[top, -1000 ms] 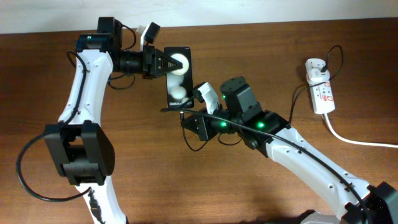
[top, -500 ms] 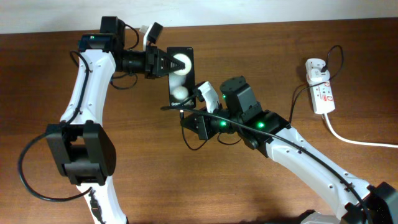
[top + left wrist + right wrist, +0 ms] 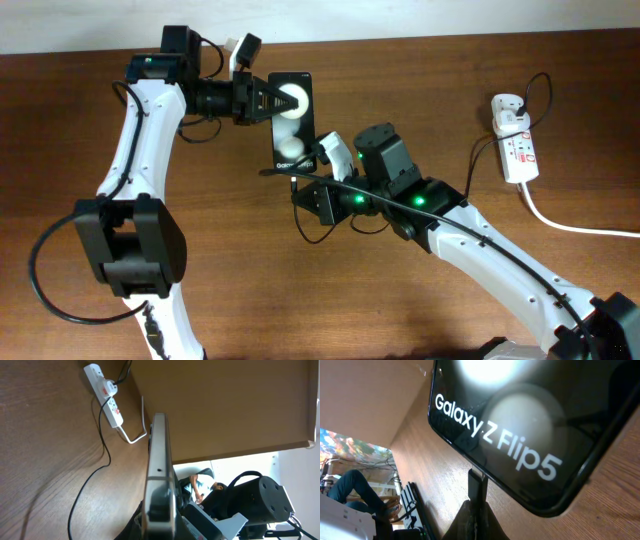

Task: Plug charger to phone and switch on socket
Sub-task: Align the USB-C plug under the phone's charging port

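Observation:
The black phone (image 3: 301, 122) is held up above the wooden table. My left gripper (image 3: 272, 101) is shut on its far end. In the left wrist view the phone (image 3: 159, 455) shows edge-on between the jaws (image 3: 159, 512). My right gripper (image 3: 298, 188) is shut on the charger's black connector tip (image 3: 477, 485), which touches the phone's near edge below the "Galaxy Z Flip5" lettering (image 3: 495, 425). The thin black charger cable (image 3: 478, 160) runs right to its white plug head (image 3: 510, 108), seated in the white socket strip (image 3: 520, 152). The socket also shows in the left wrist view (image 3: 102, 395).
The socket's thick white cord (image 3: 570, 225) trails off to the right edge. The table's far edge meets a pale wall (image 3: 400, 18). The right arm's body (image 3: 480, 245) crosses the table's lower right, and the left arm (image 3: 130, 150) stands at the left.
The right gripper with the connector tip has stayed still. The left gripper and phone have hardly moved.

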Robot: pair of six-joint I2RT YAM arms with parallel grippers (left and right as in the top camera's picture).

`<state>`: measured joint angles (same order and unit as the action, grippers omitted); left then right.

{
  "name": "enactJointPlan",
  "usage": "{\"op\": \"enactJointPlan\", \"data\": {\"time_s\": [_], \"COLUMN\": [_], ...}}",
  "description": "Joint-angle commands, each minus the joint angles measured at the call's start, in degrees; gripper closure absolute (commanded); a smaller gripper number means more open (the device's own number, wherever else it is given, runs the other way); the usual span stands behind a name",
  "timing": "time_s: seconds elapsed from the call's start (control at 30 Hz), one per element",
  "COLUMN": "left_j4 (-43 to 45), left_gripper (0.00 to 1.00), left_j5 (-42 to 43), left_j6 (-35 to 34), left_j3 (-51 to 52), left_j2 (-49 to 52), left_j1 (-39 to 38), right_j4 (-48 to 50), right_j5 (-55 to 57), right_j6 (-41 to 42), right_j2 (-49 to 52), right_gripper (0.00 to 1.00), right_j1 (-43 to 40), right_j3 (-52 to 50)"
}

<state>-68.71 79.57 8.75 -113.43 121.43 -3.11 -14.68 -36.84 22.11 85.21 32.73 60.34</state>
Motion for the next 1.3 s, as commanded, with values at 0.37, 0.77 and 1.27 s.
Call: {"op": "enactJointPlan", "data": {"time_s": [0.37,0.77,1.27], "left_j4": [0.35,0.37,0.37], "left_gripper": [1.0,1.0,1.0], "left_j5": [-0.31,0.13,-0.13], "left_j6": [-0.48,-0.48,-0.46], "left_j3": [-0.17,-0.17,-0.17], "left_j2": [-0.17,-0.17,-0.17], "left_j1": [-0.11,-0.11,-0.13], "right_j4": [0.59,0.5,0.37], "right_j5": [0.66,0.04,0.04], "right_j6": [-0.17,-0.17,-0.17], "right_j2": [-0.74,-0.74,-0.74], "right_gripper": [0.96,0.96,0.96], "right_j1": [-1.62,-1.62,-1.64], "right_j3": [0.09,0.09,0.09]}}
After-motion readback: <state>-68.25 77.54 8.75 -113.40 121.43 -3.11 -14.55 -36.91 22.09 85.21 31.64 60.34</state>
